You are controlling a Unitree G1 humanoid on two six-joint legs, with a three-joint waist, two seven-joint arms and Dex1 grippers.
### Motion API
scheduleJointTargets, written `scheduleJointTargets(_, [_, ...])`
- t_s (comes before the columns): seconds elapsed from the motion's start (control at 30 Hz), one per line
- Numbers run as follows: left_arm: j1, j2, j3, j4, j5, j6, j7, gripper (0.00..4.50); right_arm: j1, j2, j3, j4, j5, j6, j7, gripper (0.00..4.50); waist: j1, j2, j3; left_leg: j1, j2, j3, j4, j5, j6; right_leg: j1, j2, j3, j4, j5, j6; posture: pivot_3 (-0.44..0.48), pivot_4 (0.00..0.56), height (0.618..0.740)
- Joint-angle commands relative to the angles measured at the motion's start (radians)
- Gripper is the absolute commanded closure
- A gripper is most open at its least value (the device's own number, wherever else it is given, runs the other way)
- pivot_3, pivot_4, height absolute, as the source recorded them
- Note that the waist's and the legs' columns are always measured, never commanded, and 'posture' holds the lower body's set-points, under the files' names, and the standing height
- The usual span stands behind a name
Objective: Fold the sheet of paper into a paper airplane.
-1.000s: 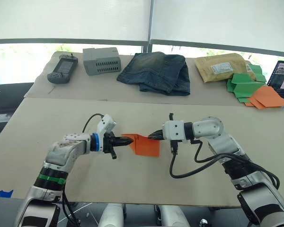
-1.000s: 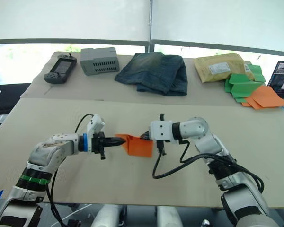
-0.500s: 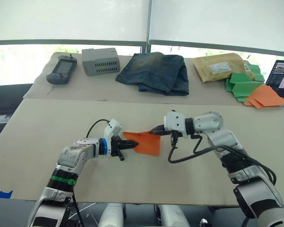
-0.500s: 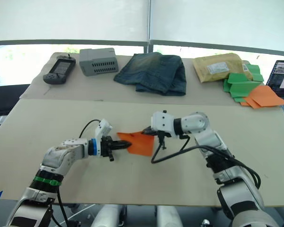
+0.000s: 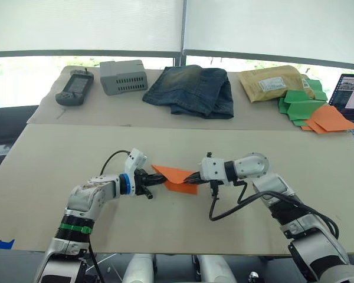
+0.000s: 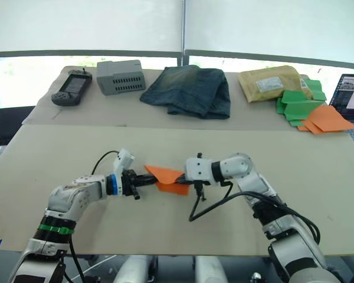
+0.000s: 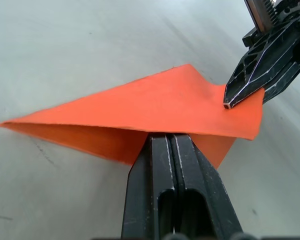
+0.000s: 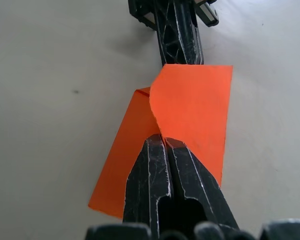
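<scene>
1. The sheet of paper (image 5: 176, 177) is lying mid-table, partly folded, one flap lifting.
2. The left gripper (image 5: 159, 182) is pinching its left edge; the right gripper (image 5: 190, 176) is pinching the right.
3. Next, the flap probably needs laying flat and creasing.

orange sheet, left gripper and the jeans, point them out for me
sheet of paper (image 5: 176, 173), left eye view, upper folded flap.
left gripper (image 5: 160, 181), left eye view, fingertips at the paper's edge.
jeans (image 5: 192, 89), left eye view, middle of the folded denim.
</scene>
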State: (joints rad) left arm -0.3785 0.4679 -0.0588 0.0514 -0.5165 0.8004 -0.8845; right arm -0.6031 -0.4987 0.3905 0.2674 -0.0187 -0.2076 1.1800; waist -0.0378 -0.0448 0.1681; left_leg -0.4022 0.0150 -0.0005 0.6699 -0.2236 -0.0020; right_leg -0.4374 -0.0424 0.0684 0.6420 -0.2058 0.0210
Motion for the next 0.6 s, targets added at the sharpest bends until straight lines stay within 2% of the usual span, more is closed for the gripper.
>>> scheduleJointTargets(0.03, [0.008,0.032,0.038,-0.069,-0.038,0.035,-0.01,4.44,0.005,0.002,0.001,0.01,-0.023,-0.043,-0.023,4.5,-0.003,0.0,0.0,0.0,0.0,0.0,0.0,0.0,0.0,0.0,0.0,0.0,0.0,0.0,0.0,0.0,0.15,0.728])
scheduleJointTargets(0.23, [0.034,0.111,0.085,-0.169,-0.138,0.124,-0.082,4.44,0.004,0.006,0.008,0.056,-0.062,-0.078,-0.043,4.5,-0.006,0.0,0.0,0.0,0.0,0.0,0.0,0.0,0.0,0.0,0.0,0.0,0.0,0.0,0.0,0.0,0.15,0.728])
scheduleJointTargets(0.33, [-0.016,0.089,0.114,-0.186,-0.183,0.144,-0.054,4.44,0.005,0.005,0.013,0.067,-0.07,-0.101,-0.039,4.5,-0.004,0.0,0.0,0.001,0.0,0.0,0.0,0.0,0.0,0.0,0.0,0.0,0.0,0.0,0.001,0.0,0.15,0.728])
scheduleJointTargets(0.47, [-0.079,0.055,0.081,-0.144,-0.124,0.08,-0.014,4.44,0.008,0.003,0.018,0.067,-0.077,-0.131,-0.026,4.5,-0.001,0.0,0.0,0.002,0.0,0.0,0.001,0.0,0.0,0.002,0.0,0.0,-0.001,-0.001,0.002,0.0,0.15,0.728])
scheduleJointTargets(0.6, [-0.101,0.063,-0.026,-0.063,0.014,-0.055,-0.026,4.44,0.015,-0.002,0.022,0.051,-0.066,-0.145,-0.008,4.5,-0.004,0.0,0.0,0.003,-0.001,0.0,-0.001,0.0,0.0,0.003,0.0,0.0,-0.001,0.0,0.0,0.0,0.15,0.728])
